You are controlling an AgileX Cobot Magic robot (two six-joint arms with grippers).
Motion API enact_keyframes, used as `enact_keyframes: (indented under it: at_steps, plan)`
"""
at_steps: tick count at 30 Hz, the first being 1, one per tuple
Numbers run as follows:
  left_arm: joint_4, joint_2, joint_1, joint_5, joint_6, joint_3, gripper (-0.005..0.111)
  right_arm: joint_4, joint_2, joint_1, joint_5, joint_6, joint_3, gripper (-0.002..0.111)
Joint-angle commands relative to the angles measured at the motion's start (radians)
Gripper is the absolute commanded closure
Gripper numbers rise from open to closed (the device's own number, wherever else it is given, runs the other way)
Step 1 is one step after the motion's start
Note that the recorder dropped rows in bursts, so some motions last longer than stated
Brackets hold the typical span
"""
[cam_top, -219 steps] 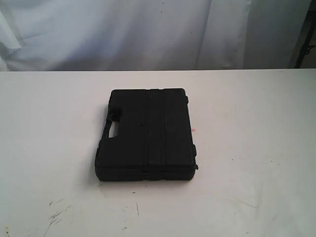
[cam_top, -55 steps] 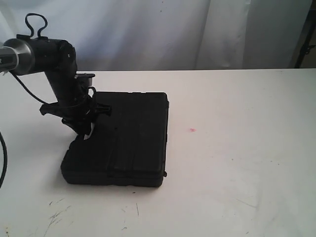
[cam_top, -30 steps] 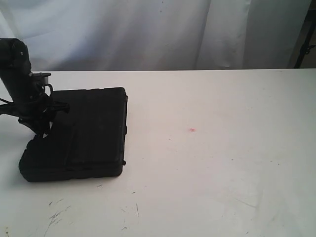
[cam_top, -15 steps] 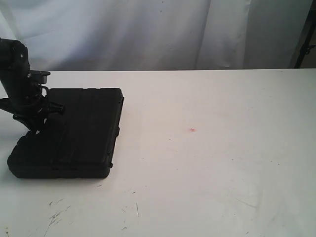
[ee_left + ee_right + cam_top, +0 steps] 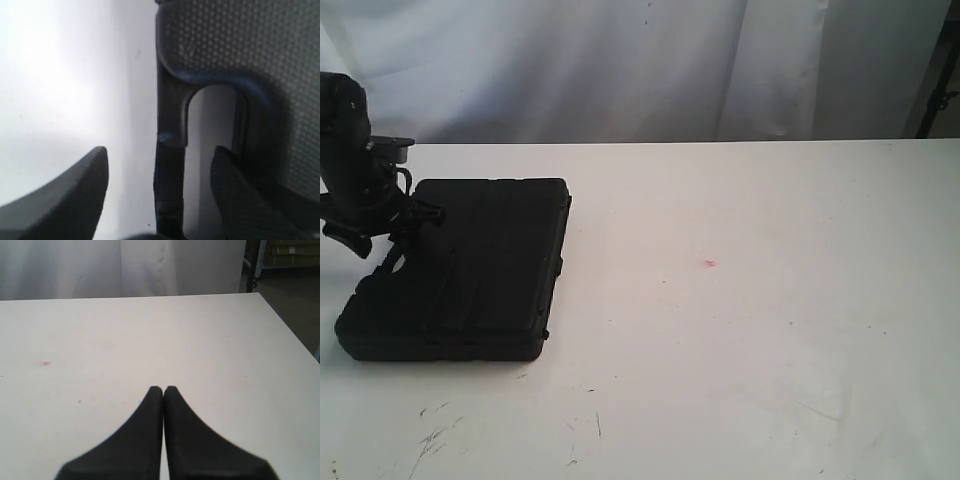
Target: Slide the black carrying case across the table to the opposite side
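The black case (image 5: 470,270) lies flat at the left end of the white table (image 5: 740,330), its handle edge facing left. My left gripper (image 5: 388,248) hangs over that handle. In the left wrist view the left gripper (image 5: 161,150) is open, one finger outside the handle bar (image 5: 170,125) and one in the cut-out, with gaps on both sides. The case's dimpled lid (image 5: 250,50) fills the right side of that view. My right gripper (image 5: 163,388) is shut on nothing above bare table and does not show in the exterior view.
A tiny red dot (image 5: 709,263) marks the table right of the case. Dark scratches (image 5: 435,435) lie near the front left edge. A pale curtain (image 5: 640,60) hangs behind the table's far edge. The table's right edge (image 5: 287,330) shows in the right wrist view.
The case slid from the table's middle to the left end with my left gripper at its handle. Over the last half second the case stayed still and the gripper rose slightly.
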Motion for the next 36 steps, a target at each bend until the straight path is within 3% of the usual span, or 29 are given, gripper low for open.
enact_keyframes:
  at_steps: [1,3,5,6,10,11,17,29,36]
  plan:
    - [-0.02,-0.074,0.01,-0.005,-0.017,0.0,0.047,0.002,-0.006,-0.004,-0.002,-0.004,0.004,0.108]
    - [-0.02,-0.101,0.013,0.002,-0.036,0.0,0.047,0.002,-0.006,-0.004,-0.002,-0.004,0.004,0.108]
    - [-0.02,-0.136,0.013,0.003,-0.061,0.0,0.054,0.002,-0.006,-0.004,-0.002,-0.004,0.004,0.108]
    - [-0.02,-0.152,0.013,0.003,-0.068,0.0,0.061,0.002,-0.006,-0.004,-0.002,-0.004,0.004,0.108]
    - [-0.055,-0.252,0.013,0.003,-0.078,0.0,0.103,0.002,-0.006,-0.004,-0.002,-0.004,0.004,0.108]
    - [-0.065,-0.276,0.013,0.003,-0.065,0.0,0.106,0.002,-0.006,-0.004,-0.002,-0.004,0.004,0.108]
    - [-0.139,-0.46,0.011,-0.026,-0.022,0.049,0.107,0.002,-0.006,-0.004,-0.002,-0.004,0.004,0.108]
    - [-0.183,-0.972,0.011,-0.33,-0.029,0.561,0.107,0.002,-0.006,-0.004,-0.002,-0.004,0.004,0.108]
    - [-0.221,-1.28,0.011,-0.389,-0.029,0.786,0.107,0.002,-0.006,-0.004,-0.002,-0.004,0.004,0.108]
